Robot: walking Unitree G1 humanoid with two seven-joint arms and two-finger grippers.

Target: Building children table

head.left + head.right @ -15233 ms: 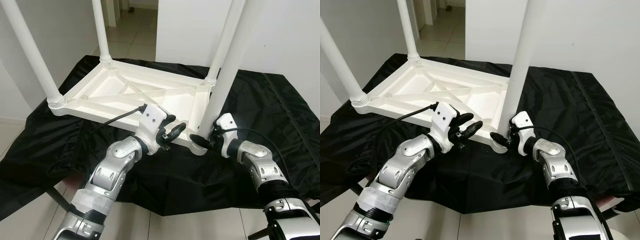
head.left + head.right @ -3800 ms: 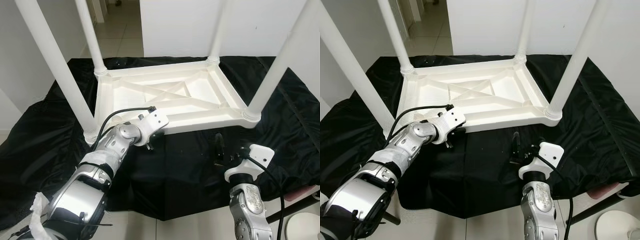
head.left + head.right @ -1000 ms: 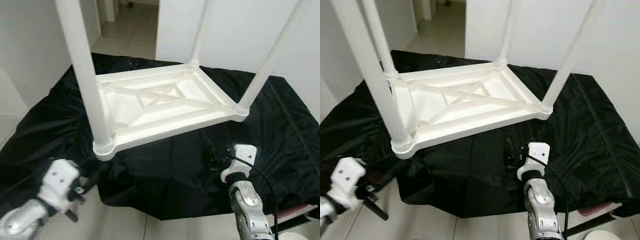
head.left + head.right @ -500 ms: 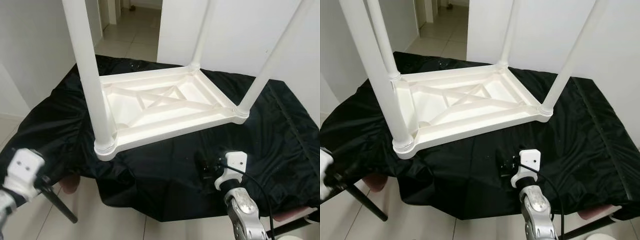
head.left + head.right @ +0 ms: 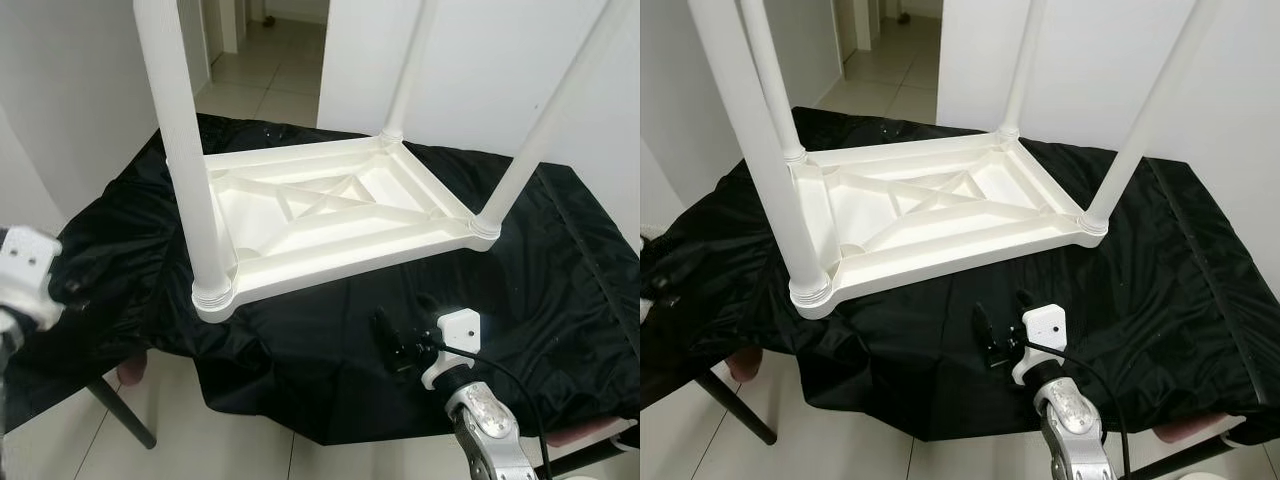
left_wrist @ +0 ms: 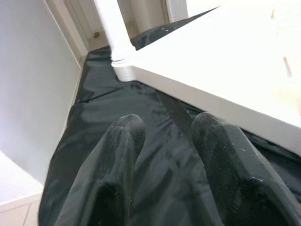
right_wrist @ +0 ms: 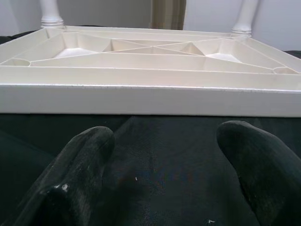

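Table legs (image 5: pixel 185 160) (upper ends) cropped

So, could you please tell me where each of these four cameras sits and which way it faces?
Left eye view: on the head, looking forward and down at the upturned white table on the black cloth; right gripper low, left gripper at the left edge.
Right eye view: same head, same scene shifted slightly.
Left wrist view: along the open left jaws toward a table corner and leg.
Right wrist view: along the open right jaws at the table's long near side.
All four share the table.
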